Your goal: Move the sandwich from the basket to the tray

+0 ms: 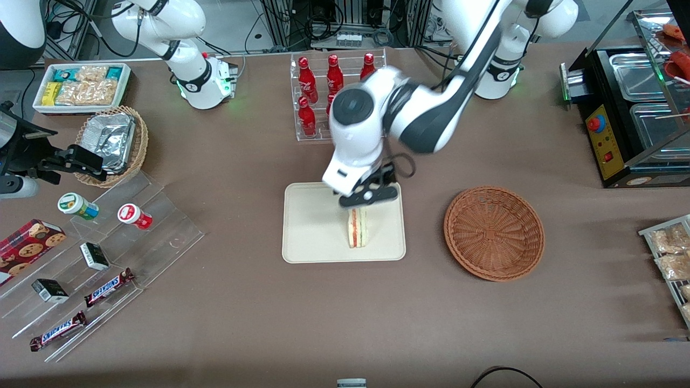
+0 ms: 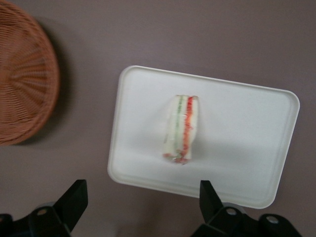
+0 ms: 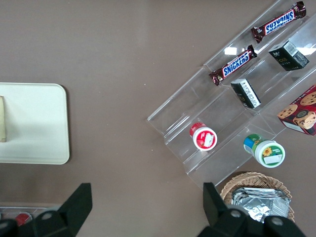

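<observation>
The sandwich [image 1: 357,229] stands on its edge on the cream-white tray [image 1: 312,237], its red and green layers showing. My left gripper [image 1: 366,196] hangs above the tray's rim that lies farther from the front camera, high above the tray. It is open and empty, clear of the sandwich. In the left wrist view the sandwich [image 2: 181,129] sits mid-tray [image 2: 247,148], with the gripper [image 2: 142,190] spread wide over the tray's rim. The reddish-brown basket [image 1: 494,233] is empty, beside the tray toward the working arm's end; it also shows in the left wrist view [image 2: 22,84].
A clear rack of red bottles [image 1: 329,91] stands farther from the camera than the tray. A stepped acrylic display of snacks [image 1: 97,258], a tan basket with foil containers [image 1: 113,143] and a white snack bin [image 1: 81,86] lie toward the parked arm's end. A black appliance [image 1: 630,118] stands at the working arm's end.
</observation>
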{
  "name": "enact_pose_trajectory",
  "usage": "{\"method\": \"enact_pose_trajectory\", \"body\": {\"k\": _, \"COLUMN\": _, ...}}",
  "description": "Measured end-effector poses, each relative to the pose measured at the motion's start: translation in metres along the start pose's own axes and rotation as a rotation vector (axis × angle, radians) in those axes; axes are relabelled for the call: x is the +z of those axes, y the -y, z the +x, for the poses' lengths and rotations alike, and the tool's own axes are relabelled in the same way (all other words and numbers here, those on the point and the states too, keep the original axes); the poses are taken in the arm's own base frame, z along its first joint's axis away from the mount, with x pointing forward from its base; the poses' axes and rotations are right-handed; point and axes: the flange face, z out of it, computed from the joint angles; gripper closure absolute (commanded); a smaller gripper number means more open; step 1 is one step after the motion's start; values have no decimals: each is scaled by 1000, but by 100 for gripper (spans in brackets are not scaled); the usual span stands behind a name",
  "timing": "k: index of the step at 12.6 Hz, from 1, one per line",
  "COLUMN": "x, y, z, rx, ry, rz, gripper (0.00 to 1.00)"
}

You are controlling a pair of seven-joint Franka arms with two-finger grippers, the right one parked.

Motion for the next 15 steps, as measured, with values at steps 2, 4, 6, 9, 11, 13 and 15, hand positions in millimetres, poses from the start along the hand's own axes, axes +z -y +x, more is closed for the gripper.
{"method": "enact_pose_trajectory", "body": {"k": 2, "x": -43, "y": 51, "z": 21, "rx": -73, "ry": 1, "rz": 33, "gripper": 0}}
{"method": "enact_pose_trajectory", "body": {"k": 4, "x": -78, "y": 107, "z": 47, "rx": -125, "ry": -4, "rz": 54, "gripper": 0}}
{"method": "enact_pose_trajectory", "body": {"k": 6, "x": -97, "y": 161, "z": 65, "rx": -127, "ry": 27, "rz": 92, "gripper": 0}}
{"method": "enact_pose_trajectory", "body": {"k": 9, "x": -98, "y": 234, "z": 96, "rx": -101, "ry": 93, "rz": 124, "gripper": 0}}
{"method": "enact_pose_trajectory", "body": {"k": 11, "x": -104, "y": 288, "z": 119, "rx": -77, "ry": 109, "rz": 107, "gripper": 0}}
{"method": "enact_pose_trajectory", "body": {"k": 13, "x": -119, "y": 348, "z": 131, "rx": -13, "ry": 129, "rz": 62, "gripper": 0}}
{"method": "enact_pose_trajectory", "body": {"k": 15, "x": -141, "y": 394, "z": 127, "rx": 51, "ry": 150, "rz": -34, "gripper": 0}}
